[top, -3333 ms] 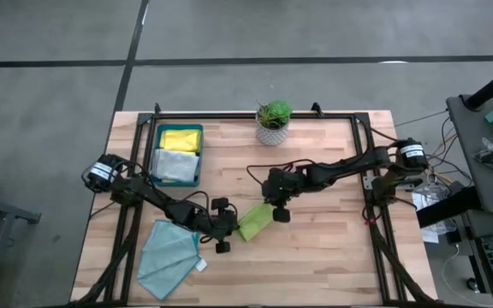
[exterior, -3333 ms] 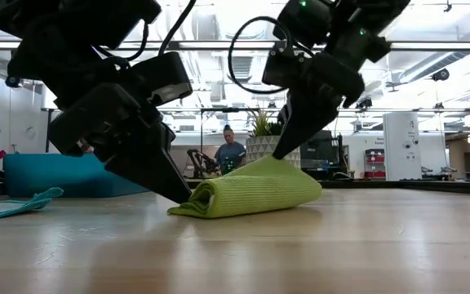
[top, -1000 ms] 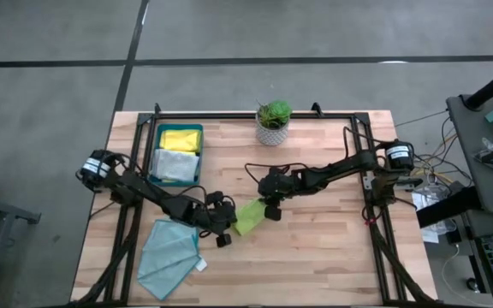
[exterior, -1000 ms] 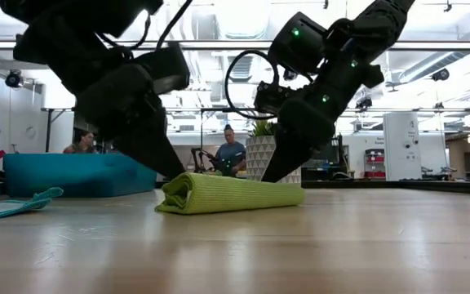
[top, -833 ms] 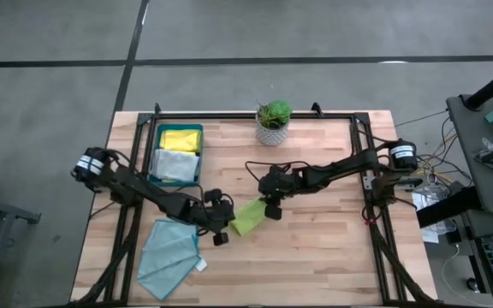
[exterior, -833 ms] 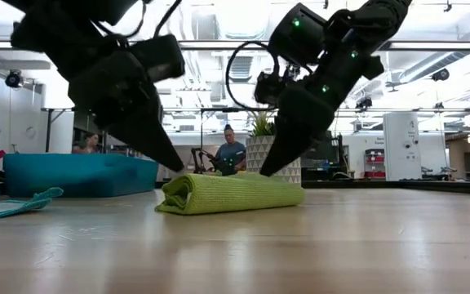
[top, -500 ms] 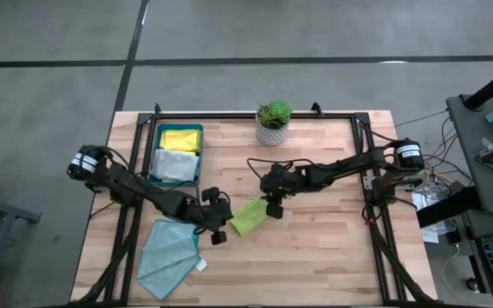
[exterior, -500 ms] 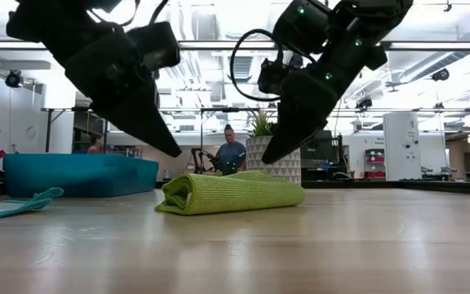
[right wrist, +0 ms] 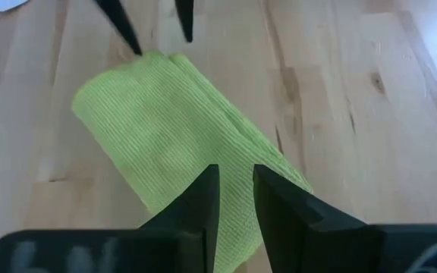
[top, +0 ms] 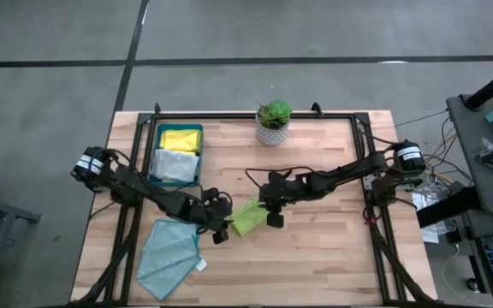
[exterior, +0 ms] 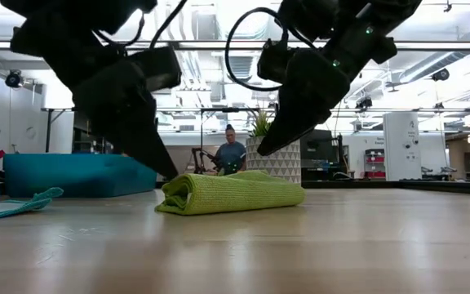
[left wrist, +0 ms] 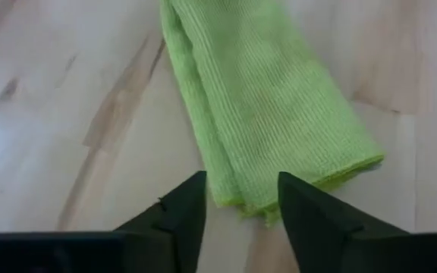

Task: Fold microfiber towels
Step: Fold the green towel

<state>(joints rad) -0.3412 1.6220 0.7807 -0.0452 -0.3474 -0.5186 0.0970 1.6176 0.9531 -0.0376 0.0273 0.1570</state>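
Observation:
A lime green towel (top: 246, 217) lies folded into a thick flat bundle on the table's middle, also seen in the low view (exterior: 231, 193). My left gripper (left wrist: 241, 178) is open, slanting down at the bundle's left end (left wrist: 249, 201), one finger on either side of its corner. My right gripper (right wrist: 234, 171) hangs above the bundle's right half (exterior: 280, 189), clear of it, its fingers a narrow gap apart with nothing between them. A light teal towel (top: 169, 248) lies spread at the near left. My left gripper's open fingers (left wrist: 192, 197) stand on either side of the corner of the green towel's end (left wrist: 260, 208), slanting down from the table's left. I cannot tell whether they touch the cloth. The towel lies flat on the table.
A dark teal tray (top: 199, 156) at the far left holds a yellow towel (top: 180, 139) and a pale grey towel (top: 175, 165). A potted plant (top: 273, 120) stands at the far middle. Bare wood lies to the right and near side of the green towel.
My right gripper has let go of the green towel's right end and now hangs above it. My left gripper, a narrow point at the towel's left end before, now shows wider there. The folded towel has shifted slightly left, and its raised right part has dropped flat.

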